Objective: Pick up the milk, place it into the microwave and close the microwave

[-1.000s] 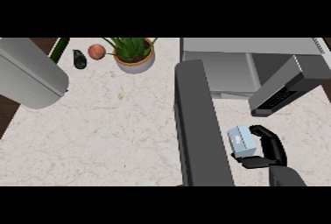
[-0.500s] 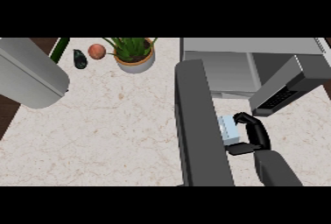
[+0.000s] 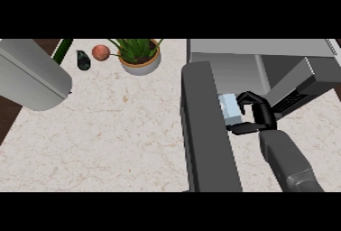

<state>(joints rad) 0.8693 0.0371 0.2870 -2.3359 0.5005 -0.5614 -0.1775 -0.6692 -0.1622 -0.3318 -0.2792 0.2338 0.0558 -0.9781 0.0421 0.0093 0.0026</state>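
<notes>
Milk is sitting clamped in the right robot hand, whose black fingers are curling over the top of the pale blue-white carton while the thumb is pressing in from below. The carton is hanging just beside the open microwave door, a dark grey slab running down the middle of the view, and is lying close in front of the microwave opening. The grey forearm is coming in from the lower right edge and slanting up towards the carton. The microwave body is filling the upper right, with its dark control panel angling away to the right of the robot hand. On the speckled bench, a potted plant is standing near the top edge, with a reddish fruit and a dark vegetable just beside it on the left. A large grey rounded shape is covering the upper left corner. The left robot hand is showing nowhere.
</notes>
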